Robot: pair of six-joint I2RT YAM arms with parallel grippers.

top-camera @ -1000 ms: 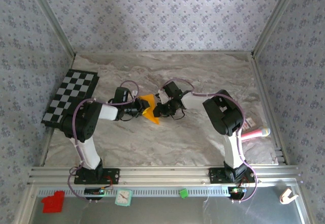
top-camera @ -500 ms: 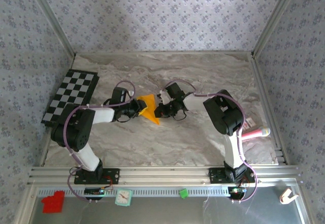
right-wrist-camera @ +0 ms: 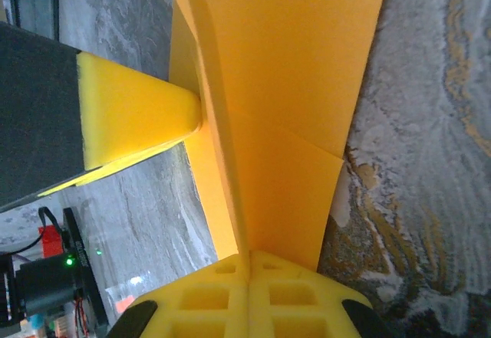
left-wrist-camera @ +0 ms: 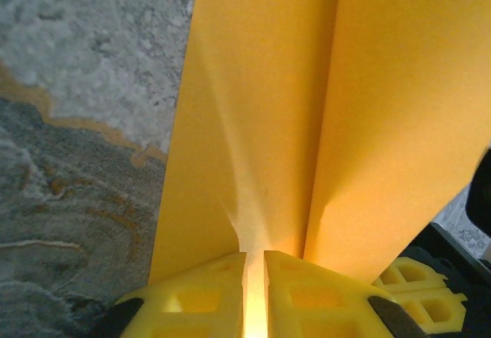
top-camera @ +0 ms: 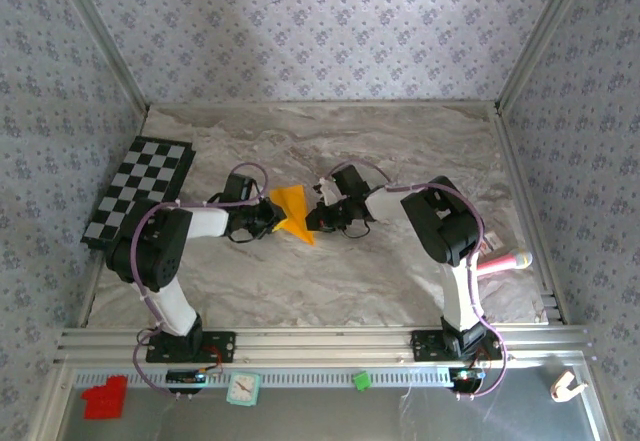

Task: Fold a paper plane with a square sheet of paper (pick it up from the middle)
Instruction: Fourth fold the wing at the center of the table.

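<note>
Left pincer (left-wrist-camera: 255,260) and right pincer (right-wrist-camera: 247,257) both pinched the creased orange paper (top-camera: 292,205) from opposite sides, dead center of frame.

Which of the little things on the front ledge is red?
The chunky red block at the far left; the small cube is green, the square clock and the clip are pale.

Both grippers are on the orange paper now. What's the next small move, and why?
Probably draw the left gripper slowly along the fold while the right gripper anchors the other end. Both pinch the folded orange paper from opposite sides, and the crease beside the left gripper looks soft and rounded, not sharp.
</note>
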